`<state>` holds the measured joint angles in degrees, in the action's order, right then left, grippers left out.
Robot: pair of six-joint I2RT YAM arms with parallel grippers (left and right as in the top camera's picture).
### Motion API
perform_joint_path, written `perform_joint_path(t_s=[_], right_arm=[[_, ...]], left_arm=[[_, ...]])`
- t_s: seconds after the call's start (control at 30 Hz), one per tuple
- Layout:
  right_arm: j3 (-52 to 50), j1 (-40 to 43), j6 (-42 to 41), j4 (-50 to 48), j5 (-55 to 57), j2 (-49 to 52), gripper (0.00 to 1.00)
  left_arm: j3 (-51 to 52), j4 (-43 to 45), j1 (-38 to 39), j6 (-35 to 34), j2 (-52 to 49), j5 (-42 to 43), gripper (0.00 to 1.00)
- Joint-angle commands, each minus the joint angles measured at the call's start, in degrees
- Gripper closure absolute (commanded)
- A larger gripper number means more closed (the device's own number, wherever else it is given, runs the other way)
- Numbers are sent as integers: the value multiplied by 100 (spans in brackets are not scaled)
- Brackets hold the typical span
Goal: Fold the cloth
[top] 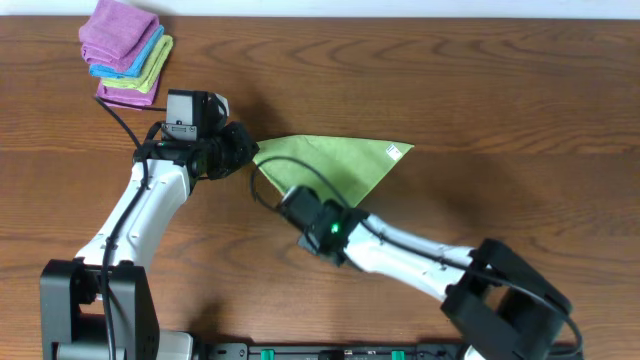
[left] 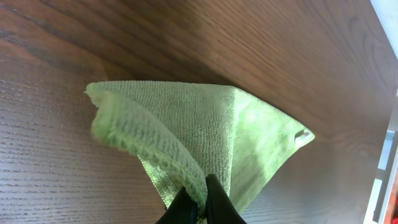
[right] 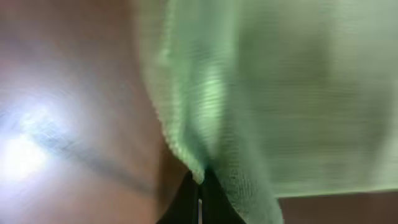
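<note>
Lime-green terry cloth [top: 340, 163] lies in a flat triangle, left corner pinched up.

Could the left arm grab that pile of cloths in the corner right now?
Probably not: the pile lies near with nothing between, but the left gripper is shut on the green cloth.
</note>
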<state>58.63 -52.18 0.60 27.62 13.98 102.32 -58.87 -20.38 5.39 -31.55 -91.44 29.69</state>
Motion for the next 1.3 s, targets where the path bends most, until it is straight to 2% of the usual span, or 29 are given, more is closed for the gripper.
perform_joint_path(t_s=[0.0, 0.2, 0.63, 0.9, 1.27], right_arm=[[719, 461, -98, 299, 280, -92, 99], [1674, 1163, 184, 579, 275, -243, 99], [3274, 2312, 636, 345, 208, -243, 99], [3816, 2533, 809, 413, 210, -243, 99], [3851, 2511, 804, 739, 210, -243, 99]], left_arm=[[-133, 2, -22, -31, 11, 116, 94], [-439, -39, -9, 157, 168, 144, 94], [-1626, 280, -2, 730, 173, -184, 94], [-1869, 299, 0, 732, 173, -179, 94], [-1899, 79, 70, 758, 173, -146, 95]])
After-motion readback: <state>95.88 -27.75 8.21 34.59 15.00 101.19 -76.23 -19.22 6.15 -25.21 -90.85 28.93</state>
